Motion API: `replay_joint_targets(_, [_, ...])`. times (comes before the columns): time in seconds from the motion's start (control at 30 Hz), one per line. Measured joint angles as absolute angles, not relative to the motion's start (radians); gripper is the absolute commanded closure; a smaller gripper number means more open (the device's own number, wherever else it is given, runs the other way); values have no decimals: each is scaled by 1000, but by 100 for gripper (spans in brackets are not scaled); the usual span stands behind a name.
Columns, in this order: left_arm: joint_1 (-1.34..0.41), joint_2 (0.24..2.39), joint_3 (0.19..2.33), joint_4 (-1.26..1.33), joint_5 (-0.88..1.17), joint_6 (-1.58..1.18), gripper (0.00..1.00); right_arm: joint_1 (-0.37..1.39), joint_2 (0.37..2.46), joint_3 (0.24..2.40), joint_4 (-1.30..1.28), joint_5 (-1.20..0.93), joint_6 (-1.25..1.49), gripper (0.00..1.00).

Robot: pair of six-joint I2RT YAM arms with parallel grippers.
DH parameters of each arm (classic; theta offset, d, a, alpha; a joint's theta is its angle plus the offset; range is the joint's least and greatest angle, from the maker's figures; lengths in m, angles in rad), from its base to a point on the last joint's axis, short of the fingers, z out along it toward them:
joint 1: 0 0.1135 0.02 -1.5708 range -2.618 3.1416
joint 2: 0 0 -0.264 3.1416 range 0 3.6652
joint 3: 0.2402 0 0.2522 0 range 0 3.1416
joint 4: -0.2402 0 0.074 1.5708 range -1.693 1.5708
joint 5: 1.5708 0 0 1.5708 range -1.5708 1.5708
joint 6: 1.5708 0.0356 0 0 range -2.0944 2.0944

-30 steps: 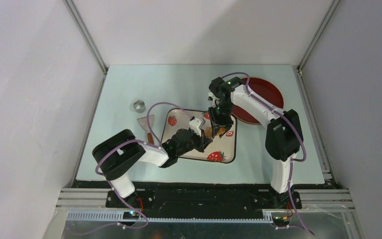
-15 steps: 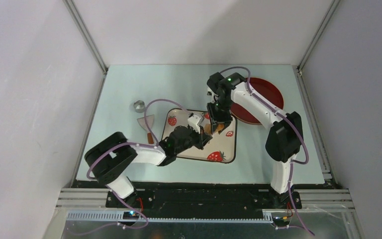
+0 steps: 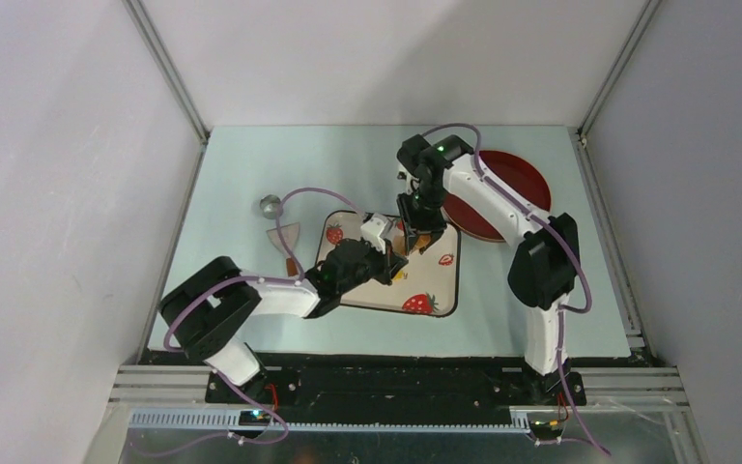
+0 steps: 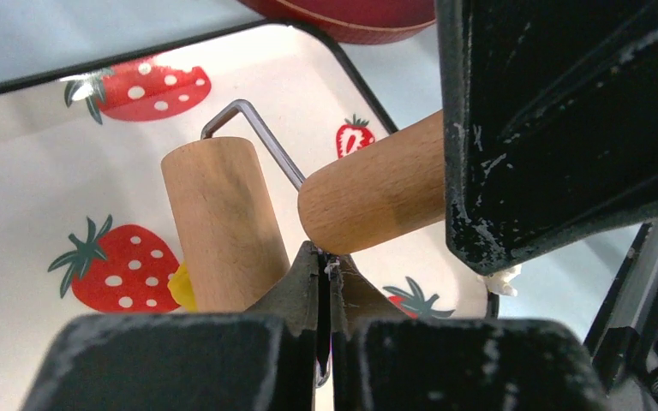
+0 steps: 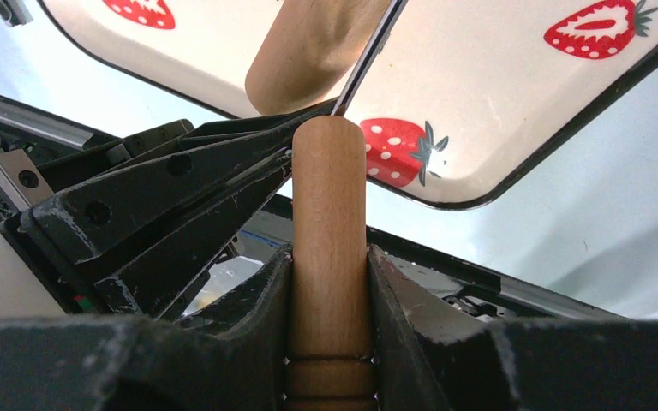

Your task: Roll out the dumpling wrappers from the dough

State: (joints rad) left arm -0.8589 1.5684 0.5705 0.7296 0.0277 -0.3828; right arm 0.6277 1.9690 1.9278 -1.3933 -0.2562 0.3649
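Note:
A small wooden roller is held above the strawberry-print tray [image 4: 34,197]. Its drum [image 4: 218,223] hangs over the tray with a bit of yellow dough [image 4: 182,287] showing at its lower left edge. My right gripper [image 5: 330,253] is shut on the roller's wooden handle [image 5: 329,188]. My left gripper [image 4: 324,257] is shut just under the handle tip, pinching the roller's thin metal wire [image 4: 261,137]. In the top view both grippers meet over the tray's far right part, left [image 3: 398,259] and right [image 3: 417,237]. The dumpling wrappers are hidden.
A dark red plate [image 3: 512,174] lies beyond the tray at the back right. A small metal ring cutter [image 3: 270,204] and a scraper [image 3: 286,242] lie left of the tray [image 3: 440,280]. Grey walls close in the table on three sides.
Both grippers have shifted together a little up and toward the far side of the tray, carrying the roller. The left arm's elbow swung left. Neither grip changed.

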Motion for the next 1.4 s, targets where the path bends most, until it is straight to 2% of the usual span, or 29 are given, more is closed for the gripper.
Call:
replay_joint_targets(0.47, [-848,1700,562,839,87,-455,100,614,2031,1879,-1393,-268,354,100])
replay_joint_targets(0.87, [-844,1715,522,904,97,-467,100,614,2059,1879,-1415,-311,335,100])
replay_joint_targets(1.2, [-844,1686,568,843,125,-456,100,614,2001,1885,-1404,-258,367,100])
replay_joint_targets(1.4, [-836,1601,607,801,96,-424,100,606,1956,1983,-1445,-236,366,100])
